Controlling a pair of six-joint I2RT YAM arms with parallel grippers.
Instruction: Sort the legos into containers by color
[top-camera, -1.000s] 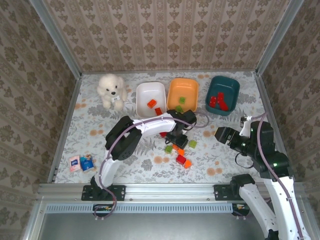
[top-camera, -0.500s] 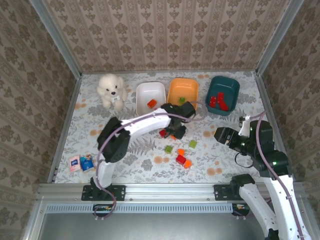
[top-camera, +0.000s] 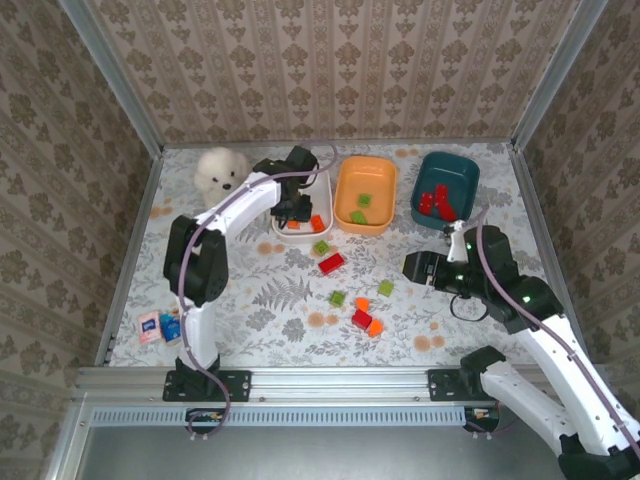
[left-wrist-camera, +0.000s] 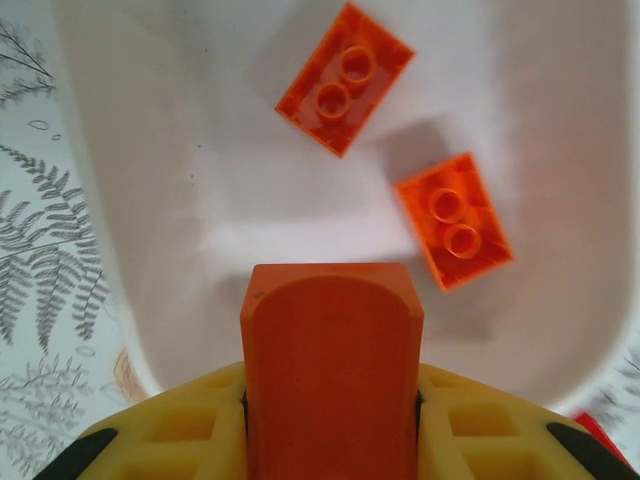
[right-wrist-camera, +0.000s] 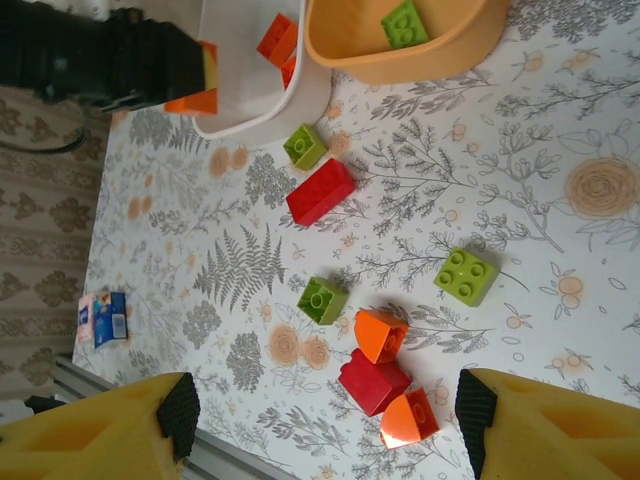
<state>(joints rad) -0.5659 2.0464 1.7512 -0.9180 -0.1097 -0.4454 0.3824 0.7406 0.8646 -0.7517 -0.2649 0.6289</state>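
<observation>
Left wrist view: the left pincer (left-wrist-camera: 330, 435) was seen clamped on an orange brick (left-wrist-camera: 330, 350) over the white tub (left-wrist-camera: 130, 250), in which two orange bricks (left-wrist-camera: 345, 92) lay apart. The right pincer (right-wrist-camera: 325, 410), jaws apart, was held well away from the white tub, above loose legos (right-wrist-camera: 372, 381) on the worktop (right-wrist-camera: 560, 130).

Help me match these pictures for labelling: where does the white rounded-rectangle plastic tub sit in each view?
Top external: the white rounded-rectangle plastic tub is in the upper middle of the picture, slightly left of centre.
Left wrist: seen from close above, across the upper frame.
Right wrist: at the top edge, left of centre.
Shared landmark: the orange two-stud bricks lying inside it.
</observation>
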